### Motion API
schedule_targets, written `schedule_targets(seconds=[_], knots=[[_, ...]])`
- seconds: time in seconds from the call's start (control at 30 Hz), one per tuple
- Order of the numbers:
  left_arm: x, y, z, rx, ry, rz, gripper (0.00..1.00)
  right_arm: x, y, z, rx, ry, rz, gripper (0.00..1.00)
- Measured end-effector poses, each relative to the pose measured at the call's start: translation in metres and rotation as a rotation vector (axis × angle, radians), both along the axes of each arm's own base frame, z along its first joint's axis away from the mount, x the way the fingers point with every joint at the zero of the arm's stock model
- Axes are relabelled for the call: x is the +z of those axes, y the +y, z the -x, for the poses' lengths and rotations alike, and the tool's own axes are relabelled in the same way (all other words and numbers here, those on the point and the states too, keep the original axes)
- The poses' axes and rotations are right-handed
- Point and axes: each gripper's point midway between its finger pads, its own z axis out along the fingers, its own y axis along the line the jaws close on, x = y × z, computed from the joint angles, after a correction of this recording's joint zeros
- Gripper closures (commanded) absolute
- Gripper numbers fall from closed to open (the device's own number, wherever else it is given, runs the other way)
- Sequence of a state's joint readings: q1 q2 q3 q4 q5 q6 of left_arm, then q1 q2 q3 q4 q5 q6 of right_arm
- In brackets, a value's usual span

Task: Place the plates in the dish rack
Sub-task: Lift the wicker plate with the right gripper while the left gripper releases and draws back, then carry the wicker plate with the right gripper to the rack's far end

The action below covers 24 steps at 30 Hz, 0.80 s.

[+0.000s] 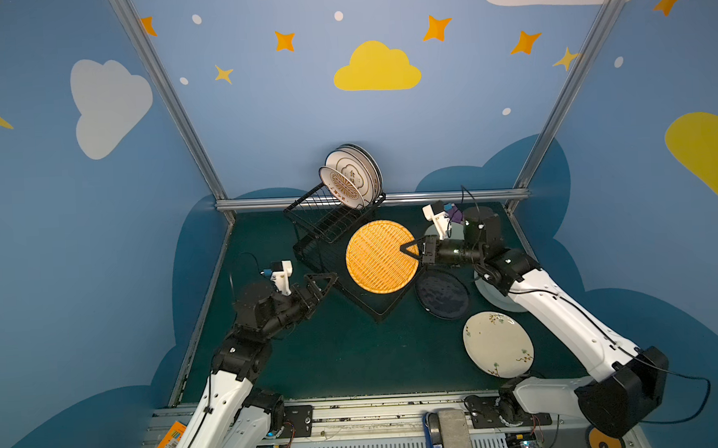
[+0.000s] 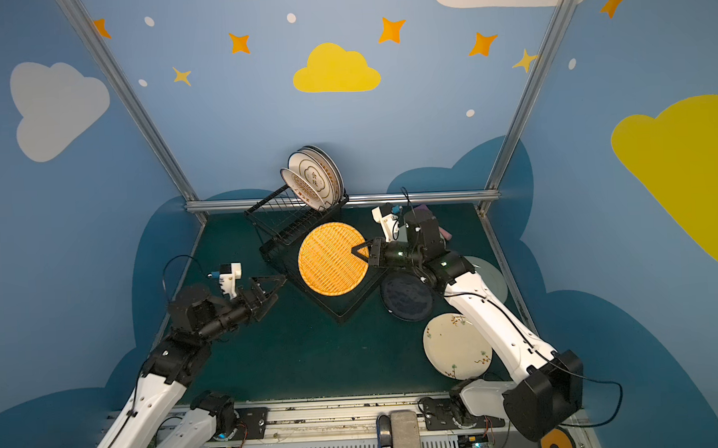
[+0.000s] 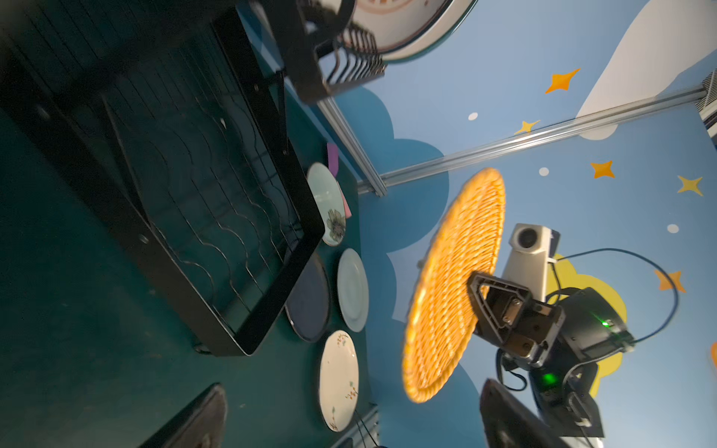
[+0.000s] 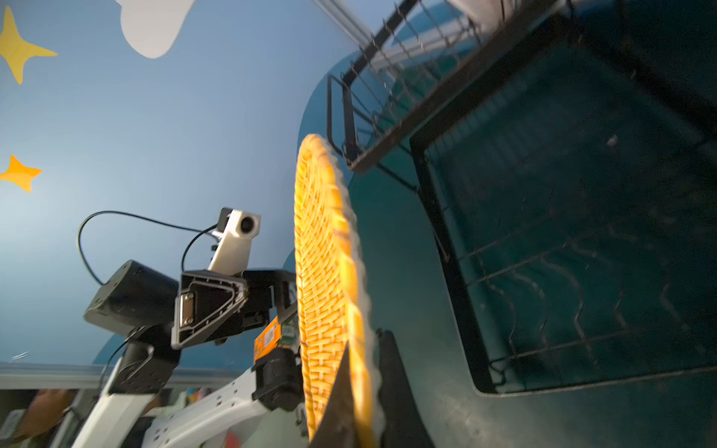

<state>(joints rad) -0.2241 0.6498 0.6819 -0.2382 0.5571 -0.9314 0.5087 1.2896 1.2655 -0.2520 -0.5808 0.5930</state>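
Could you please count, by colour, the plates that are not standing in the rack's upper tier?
orange woven plate: 1, in the right gripper
dark navy plate: 1
plain pale green plate: 1
pale plate with a flower: 1
cream plate with sprigs: 1
Total: 5

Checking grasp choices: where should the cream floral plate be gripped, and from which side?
Likely the rim, low from the side of the right arm: the cream floral plate lies flat, face up, so only its outer edge offers a pinch.
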Motion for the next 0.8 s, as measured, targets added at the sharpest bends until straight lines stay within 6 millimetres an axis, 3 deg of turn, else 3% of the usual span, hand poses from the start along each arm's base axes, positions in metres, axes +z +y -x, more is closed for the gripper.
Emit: schedule_targets(seconds=[0.1, 0.2, 0.37, 0.53, 0.8], knots=[[0.007, 0.015, 0.009, 0.021, -0.04, -0.077, 0.0, 0.042, -0.001, -0.01, -0.041, -0.151, -0.001, 1.0], [0.0, 0.018, 0.018, -0.006, -0.046, -0.152, 0.0, 0.085, 0.006, -0.02, -0.068, -0.32, 0.007, 1.0], [-0.02, 0.016, 0.028, -0.077, -0.03, -0.242, 0.0, 0.13, 0.035, -0.042, -0.088, -0.57, 0.051, 1.0], [-0.024, 0.013, 0.035, -0.117, -0.068, -0.27, 0.0, 0.139, 0.069, -0.075, -0.111, -0.748, 0.142, 1.0], [-0.021, 0.012, 0.044, -0.137, -0.121, -0.27, 0.0, 0.117, 0.118, -0.131, -0.15, -0.934, 0.328, 1.0]])
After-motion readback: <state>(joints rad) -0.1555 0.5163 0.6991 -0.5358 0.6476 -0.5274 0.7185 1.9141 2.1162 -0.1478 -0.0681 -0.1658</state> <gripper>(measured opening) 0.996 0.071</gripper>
